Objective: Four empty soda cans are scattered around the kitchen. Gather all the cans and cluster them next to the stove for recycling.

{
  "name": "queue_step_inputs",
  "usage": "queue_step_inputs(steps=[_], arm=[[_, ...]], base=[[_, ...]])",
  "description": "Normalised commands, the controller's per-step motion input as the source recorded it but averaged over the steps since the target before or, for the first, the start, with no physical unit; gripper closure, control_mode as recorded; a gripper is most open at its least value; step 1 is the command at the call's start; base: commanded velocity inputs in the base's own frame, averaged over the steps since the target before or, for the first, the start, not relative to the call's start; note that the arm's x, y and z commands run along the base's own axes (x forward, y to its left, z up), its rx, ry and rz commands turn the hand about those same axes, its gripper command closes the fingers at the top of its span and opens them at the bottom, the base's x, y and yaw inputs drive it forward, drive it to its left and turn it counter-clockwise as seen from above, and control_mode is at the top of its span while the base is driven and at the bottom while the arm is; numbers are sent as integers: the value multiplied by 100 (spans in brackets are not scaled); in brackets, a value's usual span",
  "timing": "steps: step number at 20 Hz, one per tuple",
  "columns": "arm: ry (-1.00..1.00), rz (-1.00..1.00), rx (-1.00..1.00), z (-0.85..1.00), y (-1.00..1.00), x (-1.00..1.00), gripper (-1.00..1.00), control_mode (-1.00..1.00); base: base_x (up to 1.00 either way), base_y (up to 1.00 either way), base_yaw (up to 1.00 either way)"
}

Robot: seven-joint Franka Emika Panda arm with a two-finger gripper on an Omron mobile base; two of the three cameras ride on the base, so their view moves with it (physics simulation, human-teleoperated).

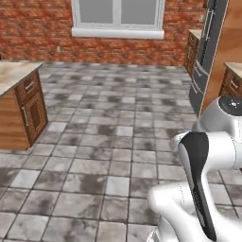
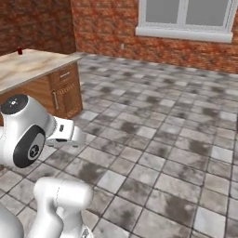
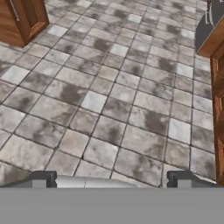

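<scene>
Hand view shows my gripper [image 3: 112, 178] with jaws fully apart, holding nothing, above the tile floor [image 3: 109, 109]. One small red can [image 2: 19, 50] stands upright on the island counter [image 2: 32, 65], far ahead-left of the gripper.

The tiled floor [image 1: 104, 142] spreads across the middle of the kitchen. Left of the floor stands a cabinet block [image 1: 26, 111] carrying a counter [image 2: 28, 67], and a small can [image 2: 19, 50] sits on the counter's far end. Behind the floor rises the brick wall [image 1: 42, 28], with a window [image 1: 118, 16] set in it. Right of the floor stands a tall fridge [image 1: 205, 56], with more cabinets [image 1: 232, 80] just beside it.
</scene>
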Motion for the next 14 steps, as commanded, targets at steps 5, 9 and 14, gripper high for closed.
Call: queue_step_inputs(steps=[5,9,14], arm=[[0,0,0,0,0,0,-100,100],[0,0,0,0,0,0,-100,100],[0,0,0,0,0,0,-100,100]], base=[[100,5,6],[100,1,5],[100,0,4]])
